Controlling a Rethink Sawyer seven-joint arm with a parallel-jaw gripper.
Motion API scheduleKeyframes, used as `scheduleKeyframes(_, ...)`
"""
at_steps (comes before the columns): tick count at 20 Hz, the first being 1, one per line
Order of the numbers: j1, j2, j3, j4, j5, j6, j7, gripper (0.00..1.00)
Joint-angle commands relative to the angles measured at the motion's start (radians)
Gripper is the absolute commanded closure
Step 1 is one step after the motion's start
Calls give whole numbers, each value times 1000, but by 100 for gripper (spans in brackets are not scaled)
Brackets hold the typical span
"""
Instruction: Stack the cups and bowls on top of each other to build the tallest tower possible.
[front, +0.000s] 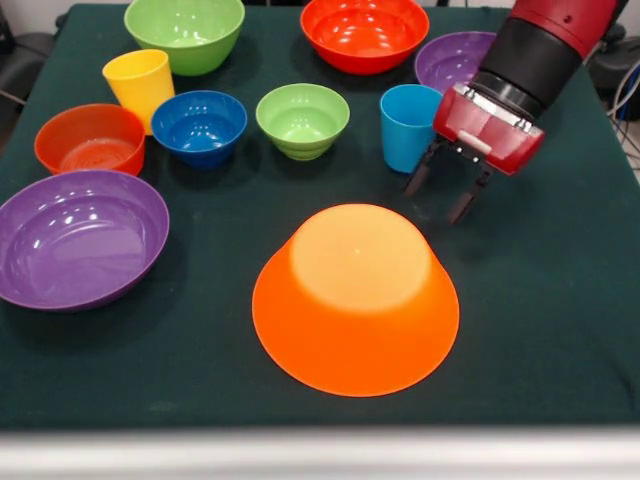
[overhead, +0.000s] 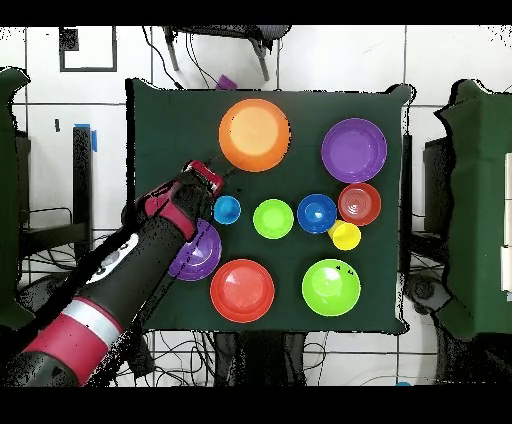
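Front view: orange bowl (front: 355, 300) rim-down.

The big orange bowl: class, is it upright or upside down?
Upside down. The orange bowl rests rim-down on the cloth, its flat base facing up; nothing is stacked on it.
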Motion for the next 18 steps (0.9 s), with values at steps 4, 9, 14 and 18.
scheduleKeyframes(4,-168,-222,351,153,-160,32,-130,0)
scheduleKeyframes(9,-255,-329,420,207,-255,58,-183,0)
scheduleKeyframes(14,-291,-382,472,182,-300,153,-203,0)
scheduleKeyframes(18,-332,-426,533,203,-326,208,-211,0)
